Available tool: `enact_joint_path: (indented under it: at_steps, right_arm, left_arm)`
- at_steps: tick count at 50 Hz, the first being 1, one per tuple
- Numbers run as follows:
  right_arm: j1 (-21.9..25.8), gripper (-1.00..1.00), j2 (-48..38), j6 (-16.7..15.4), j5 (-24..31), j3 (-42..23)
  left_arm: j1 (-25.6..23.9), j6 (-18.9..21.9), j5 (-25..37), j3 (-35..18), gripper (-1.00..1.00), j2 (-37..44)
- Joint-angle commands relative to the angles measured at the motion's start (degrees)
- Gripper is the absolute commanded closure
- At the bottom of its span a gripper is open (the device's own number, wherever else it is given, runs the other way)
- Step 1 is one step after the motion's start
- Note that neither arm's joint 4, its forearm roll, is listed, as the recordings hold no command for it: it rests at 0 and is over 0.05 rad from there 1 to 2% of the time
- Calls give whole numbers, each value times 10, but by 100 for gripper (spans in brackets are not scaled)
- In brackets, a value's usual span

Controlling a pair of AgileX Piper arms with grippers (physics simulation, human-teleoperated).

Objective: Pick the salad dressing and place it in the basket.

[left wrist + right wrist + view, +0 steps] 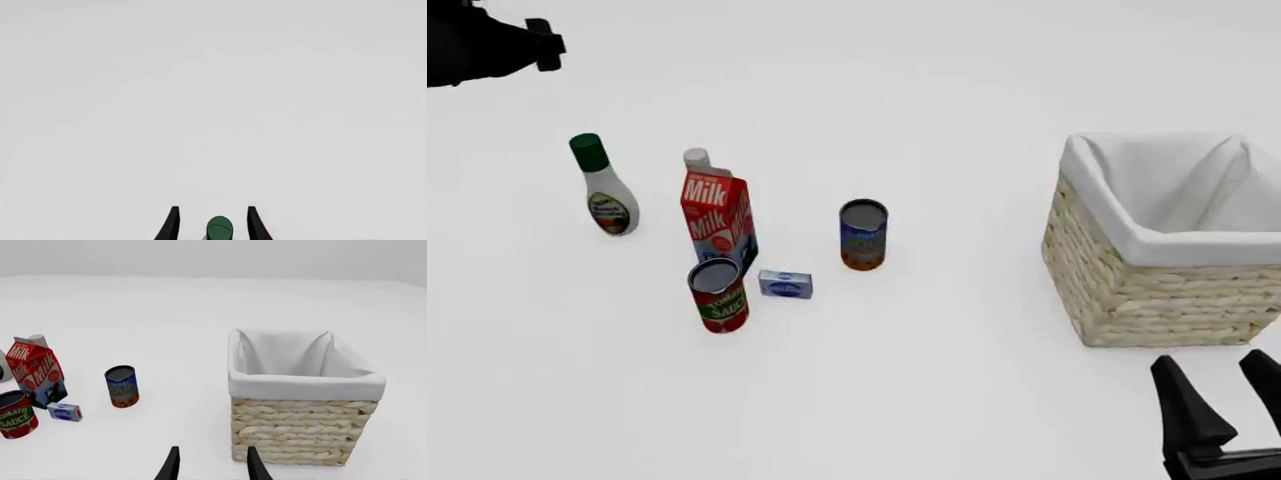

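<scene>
The salad dressing [605, 192], a white bottle with a green cap, stands upright at the left of the grocery group. My left arm [481, 45] shows as a dark shape in the far left corner of the front view. In the left wrist view my left gripper [213, 215] is open. The bottle's green cap [219, 229] shows between its fingers with a gap on each side. The basket [1161, 290], wicker with a white liner, stands at the right and holds nothing. My right gripper [1225, 385] hangs open just in front of the basket [300, 430], empty in its own view [213, 452].
A red milk carton [715, 215] stands right of the dressing. A tomato sauce can [718, 295] and a small blue box [785, 284] sit in front of it. A blue soup can [864, 235] stands between the carton and the basket.
</scene>
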State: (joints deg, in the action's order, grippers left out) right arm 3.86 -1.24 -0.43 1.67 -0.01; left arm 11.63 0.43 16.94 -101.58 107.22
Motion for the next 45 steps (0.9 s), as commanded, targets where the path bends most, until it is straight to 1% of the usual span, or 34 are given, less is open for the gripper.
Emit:
enact_joint_path:
  at_steps: [1,13,20,37,45]
  right_arm:
    - [0,-100,7,0,10,0]
    - [-2,-100,10,-1,18,0]
    - [0,-100,10,-1,20,0]
    - [3,-100,9,-4,22,0]
    - [6,-100,7,-3,21,0]
  left_arm:
    - [-14,-5,9,-36,-100,45]
    - [-14,-15,-4,-37,-100,77]
    - [-11,-13,-7,-37,-100,92]
    - [0,-28,-39,-9,-100,127]
    - [-6,-27,-48,-2,-100,140]
